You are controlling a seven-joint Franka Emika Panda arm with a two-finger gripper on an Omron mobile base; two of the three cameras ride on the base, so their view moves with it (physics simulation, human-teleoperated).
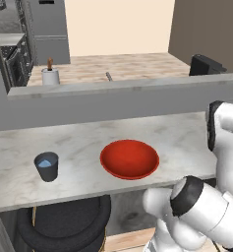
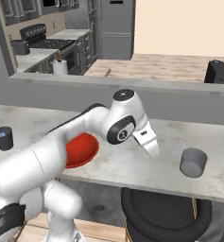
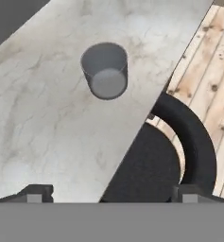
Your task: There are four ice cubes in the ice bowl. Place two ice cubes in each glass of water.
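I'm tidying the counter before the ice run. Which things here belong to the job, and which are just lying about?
For the job:
red ice bowl
dark grey glass
lighter grey glass
claw, fingers apart

Lying about:
white cylinder with brown top
black stools
stove

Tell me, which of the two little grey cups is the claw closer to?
The lighter grey tapered cup, right of the glossy red bowl. The claw hangs near it; the dark slate cup stands far left.

Marble counter (image 1: 83, 142), black stool (image 2: 165, 212) beneath, white brown-topped cylinder (image 1: 50, 75) on far ledge.
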